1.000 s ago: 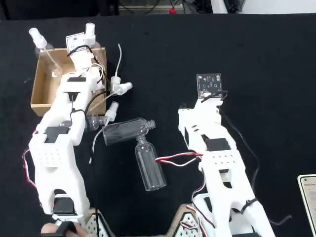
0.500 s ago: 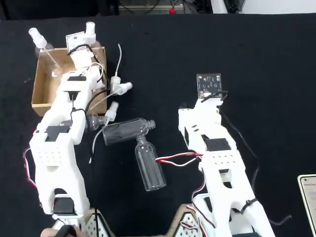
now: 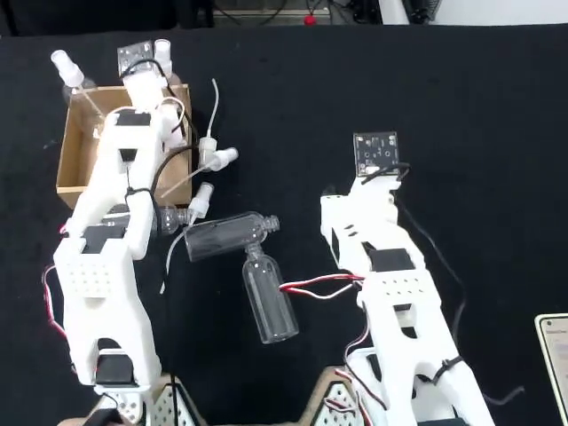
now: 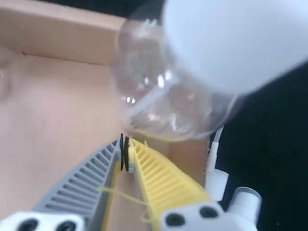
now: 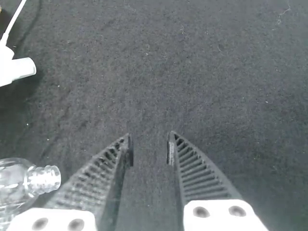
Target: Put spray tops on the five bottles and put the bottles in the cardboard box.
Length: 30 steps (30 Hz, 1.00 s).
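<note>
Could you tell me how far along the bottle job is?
Two capped bottles lean at the cardboard box's far wall, the left claw shut beside one. Three uncapped bottles and three loose spray tops lie on the table; the right claw is open, empty.

A table (image 3: 479, 106) covered in black cloth carries everything. A cardboard box (image 3: 78, 164) sits toward its far left corner. Just right of the box lies a pair of spray tops (image 3: 217, 155), their thin tubes trailing over the cloth. A third top (image 3: 202, 197) lies slightly nearer, beside the mouth of a partly hidden small bottle (image 3: 170, 217). Mid-table, two uncapped clear bottles lie on their sides. The first bottle (image 3: 222, 237) lies crosswise with its neck pointing right. The second bottle (image 3: 269, 300) has its neck up against the first. A pale card (image 3: 556, 351) lies at the right edge, well apart.
</note>
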Each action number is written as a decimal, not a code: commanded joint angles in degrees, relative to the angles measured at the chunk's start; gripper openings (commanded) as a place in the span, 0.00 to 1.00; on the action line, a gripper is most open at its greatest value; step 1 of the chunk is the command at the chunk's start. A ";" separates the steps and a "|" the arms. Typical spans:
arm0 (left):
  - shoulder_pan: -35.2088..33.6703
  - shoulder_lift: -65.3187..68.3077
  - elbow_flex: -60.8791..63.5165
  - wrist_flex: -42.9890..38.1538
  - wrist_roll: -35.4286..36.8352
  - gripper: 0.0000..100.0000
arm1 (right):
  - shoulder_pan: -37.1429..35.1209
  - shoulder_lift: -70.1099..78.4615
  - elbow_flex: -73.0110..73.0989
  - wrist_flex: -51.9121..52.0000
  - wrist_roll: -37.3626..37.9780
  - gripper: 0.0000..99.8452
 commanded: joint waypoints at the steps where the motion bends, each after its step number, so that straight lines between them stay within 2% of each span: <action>1: 0.40 -1.14 -6.20 4.84 0.00 0.04 | 0.79 -0.13 -0.66 -1.49 0.35 0.11; 7: 0.40 -1.14 -11.65 15.47 0.00 0.04 | 0.79 -0.13 -0.66 -1.49 0.35 0.11; 18: 0.57 -1.14 -28.88 40.09 -1.14 0.04 | 0.79 -0.04 -0.66 -1.49 0.26 0.12; 23: 0.92 -1.14 -40.66 51.25 -8.09 0.04 | 0.79 -0.13 -0.66 -1.49 0.26 0.12; 26: 0.22 -0.53 -47.08 59.60 -15.74 0.13 | 0.79 -0.04 -0.66 -1.49 0.26 0.12; 28: -2.15 -1.05 -45.32 59.43 -20.66 0.21 | 0.70 -0.04 -0.66 -1.49 0.35 0.12; 30: -4.09 -1.14 -43.03 59.34 -26.20 0.24 | 0.70 0.04 -0.66 -1.49 0.35 0.12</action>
